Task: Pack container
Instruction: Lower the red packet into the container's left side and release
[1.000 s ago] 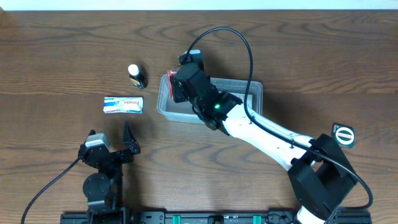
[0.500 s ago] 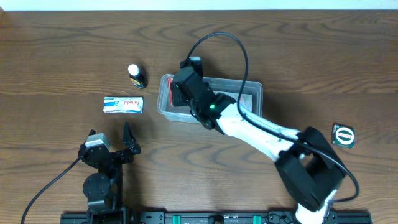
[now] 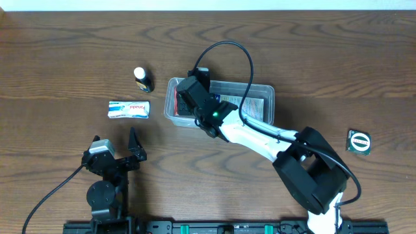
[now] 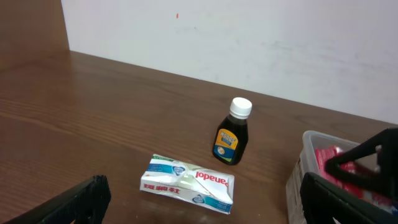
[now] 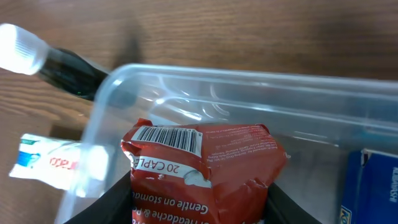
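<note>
The clear plastic container [image 3: 263, 94] sits at table centre; its rim also shows in the right wrist view [image 5: 249, 81] and the left wrist view [image 4: 298, 171]. My right gripper [image 3: 188, 101] is inside its left end, shut on a red caplet box [image 5: 202, 165], also visible in the left wrist view [image 4: 326, 158]. A blue packet [image 5: 379, 186] lies in the container to the right. A white Panadol box [image 3: 129, 109] and a small dark bottle with a white cap [image 3: 141, 78] lie left of the container. My left gripper [image 3: 116, 151] is open and empty near the front edge.
A square green-and-white box [image 3: 359, 142] lies at the right of the wooden table. The right arm's black cable [image 3: 250, 58] arcs over the container. A white wall [image 4: 249, 37] stands behind the table.
My right gripper has moved down and forward into the container's left end with the red box. The left arm has not moved.
</note>
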Robot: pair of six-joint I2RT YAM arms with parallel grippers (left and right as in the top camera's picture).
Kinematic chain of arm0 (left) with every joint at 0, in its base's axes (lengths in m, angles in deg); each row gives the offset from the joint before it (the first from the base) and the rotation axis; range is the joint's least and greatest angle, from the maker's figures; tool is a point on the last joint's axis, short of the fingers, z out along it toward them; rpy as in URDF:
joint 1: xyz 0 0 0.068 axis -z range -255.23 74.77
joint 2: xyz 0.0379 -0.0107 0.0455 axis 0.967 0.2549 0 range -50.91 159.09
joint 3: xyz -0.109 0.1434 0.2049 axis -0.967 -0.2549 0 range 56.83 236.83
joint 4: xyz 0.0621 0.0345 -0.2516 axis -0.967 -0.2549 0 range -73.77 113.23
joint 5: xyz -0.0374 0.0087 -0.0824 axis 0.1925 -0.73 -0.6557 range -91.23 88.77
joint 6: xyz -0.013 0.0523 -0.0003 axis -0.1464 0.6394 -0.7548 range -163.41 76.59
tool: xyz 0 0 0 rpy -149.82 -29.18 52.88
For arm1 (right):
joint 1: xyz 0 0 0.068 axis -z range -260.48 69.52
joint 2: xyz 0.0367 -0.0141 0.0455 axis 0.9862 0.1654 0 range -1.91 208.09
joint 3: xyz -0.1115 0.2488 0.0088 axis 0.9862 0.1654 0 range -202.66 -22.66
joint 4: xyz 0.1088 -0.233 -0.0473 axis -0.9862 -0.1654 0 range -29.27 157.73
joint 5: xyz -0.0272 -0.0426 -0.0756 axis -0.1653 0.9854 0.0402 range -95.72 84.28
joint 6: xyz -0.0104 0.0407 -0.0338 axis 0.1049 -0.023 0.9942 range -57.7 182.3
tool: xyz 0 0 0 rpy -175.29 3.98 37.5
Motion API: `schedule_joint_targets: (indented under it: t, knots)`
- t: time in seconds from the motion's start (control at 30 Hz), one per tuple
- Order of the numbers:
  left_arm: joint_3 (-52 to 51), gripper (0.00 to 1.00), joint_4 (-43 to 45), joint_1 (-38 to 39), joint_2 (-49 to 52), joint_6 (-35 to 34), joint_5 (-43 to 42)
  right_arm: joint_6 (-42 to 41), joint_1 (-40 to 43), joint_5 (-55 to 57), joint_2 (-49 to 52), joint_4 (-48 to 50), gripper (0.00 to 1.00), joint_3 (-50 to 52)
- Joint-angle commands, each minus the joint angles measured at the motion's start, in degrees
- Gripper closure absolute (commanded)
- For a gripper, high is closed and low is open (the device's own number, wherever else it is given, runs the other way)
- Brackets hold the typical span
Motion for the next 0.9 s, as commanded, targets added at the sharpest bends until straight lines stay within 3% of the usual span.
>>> schedule_joint_targets:
  t: [0.0, 0.53, 0.87]
  knots:
    - [-1.1, 0.02, -2.1, -0.2, -0.4, 1.0, 0.7, -2.4, -0.5, 1.1, 2.0, 0.2, 0.55, -0.9]
    - [-1.1, 0.02, -2.1, -0.2, -0.4, 1.0, 0.7, -2.8, -0.5, 2.3, 4.7, 2.3, 0.54, -0.9]
    - [-1.1, 0.02, -2.1, -0.2, -0.4, 1.0, 0.7, -2.7, -0.5, 2.2, 4.8, 3.2, 0.45, -0.9]
